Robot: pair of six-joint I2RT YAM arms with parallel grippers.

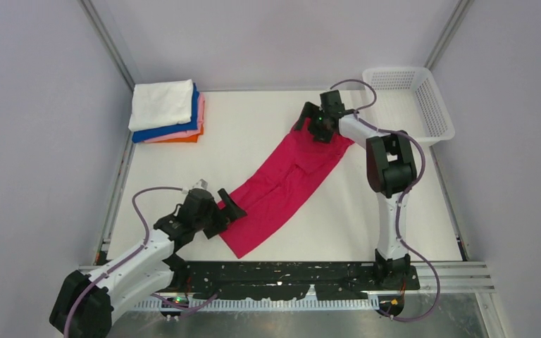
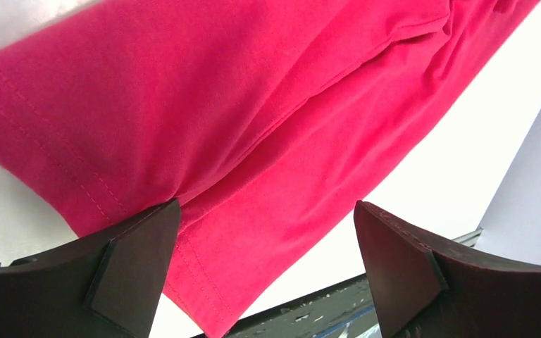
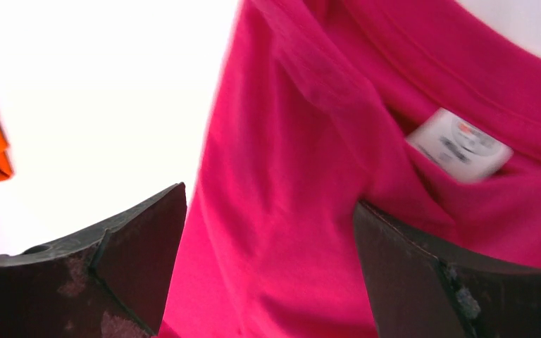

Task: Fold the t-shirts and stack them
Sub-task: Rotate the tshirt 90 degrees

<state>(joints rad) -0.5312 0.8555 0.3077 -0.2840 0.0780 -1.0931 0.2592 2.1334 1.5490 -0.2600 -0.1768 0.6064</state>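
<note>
Magenta-red t-shirt (image 1: pixel 285 186) lay as long narrow strip, diagonal across white table (image 1: pixel 183 169): hem end near left, collar end far right. Left gripper (image 1: pixel 227 209) at hem end, jaws spread wide, hem corner beneath, cloth not pinched. Right gripper (image 1: pixel 317 123) over collar end, jaws likewise spread; neck label (image 3: pixel 459 144) showed just beside one finger. Folded stack (image 1: pixel 167 113) sat at far left corner: white on top, then blue, pink, orange. White mesh basket (image 1: pixel 437 105) at far right corner, well apart from stack.

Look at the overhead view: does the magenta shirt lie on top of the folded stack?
No: the magenta shirt lies spread on the table, well apart from the folded stack at the far left corner.
</note>
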